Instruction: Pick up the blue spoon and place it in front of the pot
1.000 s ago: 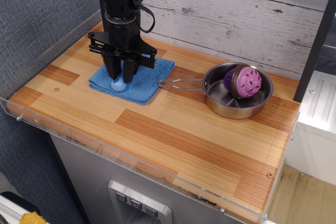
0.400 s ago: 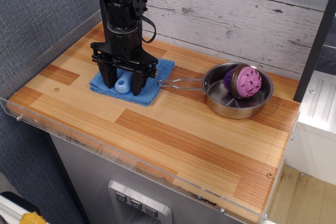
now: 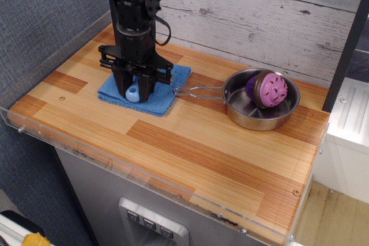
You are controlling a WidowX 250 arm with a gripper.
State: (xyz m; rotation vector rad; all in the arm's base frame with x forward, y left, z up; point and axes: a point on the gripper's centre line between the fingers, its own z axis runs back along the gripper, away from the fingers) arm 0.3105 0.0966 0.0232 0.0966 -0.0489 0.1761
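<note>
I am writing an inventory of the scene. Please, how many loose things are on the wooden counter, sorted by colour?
Blue: 2, the light-blue plastic spoon and the folded blue cloth
Silver: 1, the shiny round steel pot
Pink: 1, the toy cupcake with a pink top
Total: 4

One blue spoon point(image 3: 133, 93) is in view, only its light-blue handle end showing between the fingers of one black gripper point(image 3: 134, 91), which belongs to the one robot arm. One folded blue cloth point(image 3: 164, 93) lies on one wooden table point(image 3: 190, 142). There is one steel pot point(image 3: 259, 113) with one long wire handle point(image 3: 197, 91), and one toy cupcake with a pink top sits inside it.
</note>
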